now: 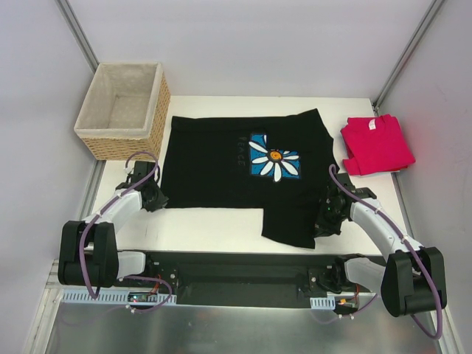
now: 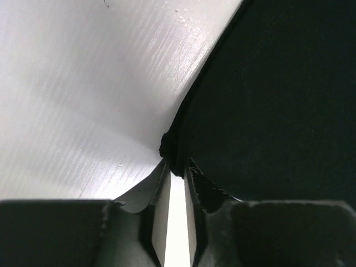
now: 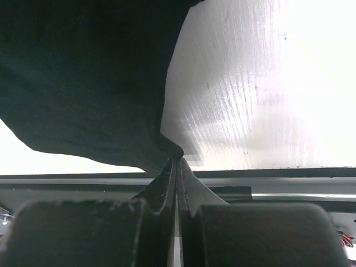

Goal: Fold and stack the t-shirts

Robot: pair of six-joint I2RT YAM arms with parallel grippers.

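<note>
The black t-shirt (image 1: 221,166) with a blue daisy print (image 1: 274,156) lies spread on the white table (image 1: 214,225), and a flap hangs down at its near right. At its near-left corner sits my left gripper (image 1: 155,198). In the left wrist view, that gripper (image 2: 177,167) has its jaws drawn narrow, with the bunched black hem (image 2: 171,147) pinched at the tips. My right gripper (image 1: 327,220) holds the flap's right edge. Seen from the right wrist, this gripper (image 3: 179,160) is shut on the black cloth (image 3: 83,83). The pinkish-red t-shirt (image 1: 376,144) lies folded at the far right.
A wicker basket (image 1: 125,110) with pale lining stands at the far left corner, just beside the black shirt's left side. The arms' black base plate (image 1: 243,269) runs along the near table edge. White walls enclose the table on three sides.
</note>
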